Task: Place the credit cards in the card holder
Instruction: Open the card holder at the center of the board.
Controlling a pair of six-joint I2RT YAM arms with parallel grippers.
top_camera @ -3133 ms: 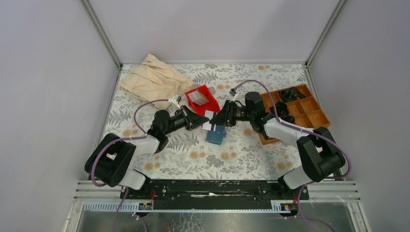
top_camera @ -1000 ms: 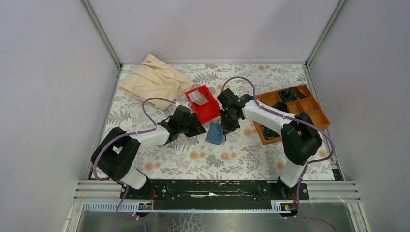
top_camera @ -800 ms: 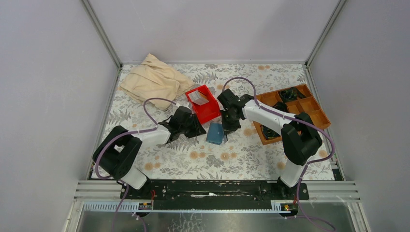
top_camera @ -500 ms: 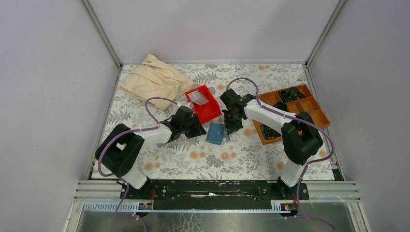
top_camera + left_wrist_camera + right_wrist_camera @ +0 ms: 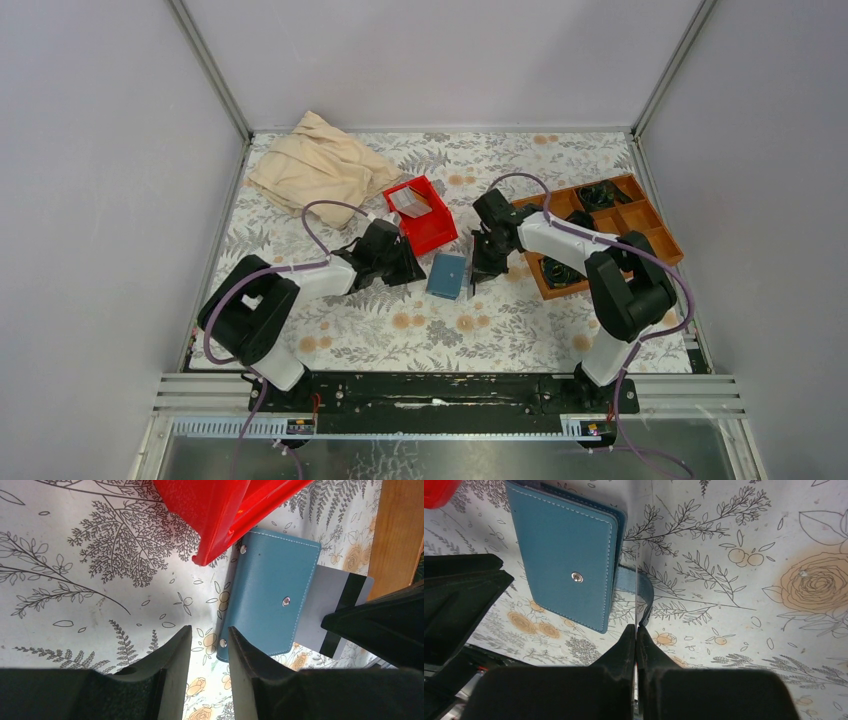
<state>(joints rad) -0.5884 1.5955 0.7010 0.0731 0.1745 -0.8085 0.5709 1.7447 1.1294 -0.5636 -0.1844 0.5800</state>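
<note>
The right gripper (image 5: pixel 636 630) has its two black fingers pressed together on a credit card (image 5: pixel 636 575), seen edge-on as a thin pale line. The card stands just beside the right edge of the closed blue card holder (image 5: pixel 566 560), which lies flat on the floral cloth (image 5: pixel 734 555). A red corner (image 5: pixel 439 487) shows at top left.

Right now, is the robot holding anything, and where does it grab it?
The right end effector pinches a credit card by its black-striped end, beside the card holder. The left end effector is open and holds nothing.
</note>
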